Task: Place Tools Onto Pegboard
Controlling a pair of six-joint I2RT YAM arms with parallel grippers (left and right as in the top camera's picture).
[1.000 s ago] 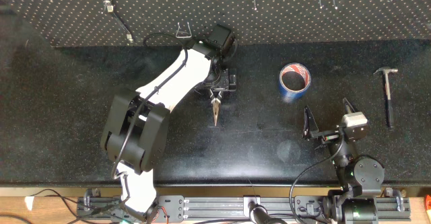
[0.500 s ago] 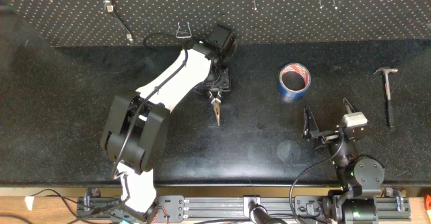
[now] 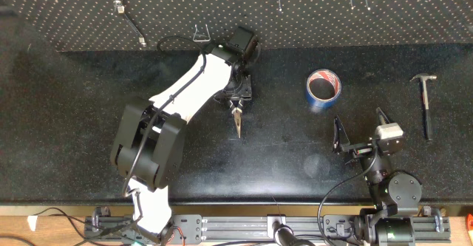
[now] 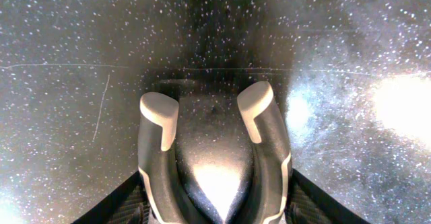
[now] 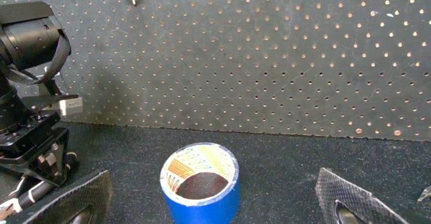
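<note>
The pliers (image 3: 237,120) are held in the closed jaws of the left gripper (image 3: 241,95), just in front of the pegboard (image 3: 310,17), nose pointing toward the front of the counter. Within the last second they have been shifted slightly, the nose swung a little rightward, and nothing has been altered since. The grasp is judged settled, with the lift to a hook (image 3: 200,32) not yet made. The right gripper (image 3: 361,123) is parked well apart, jaws wide.
</note>
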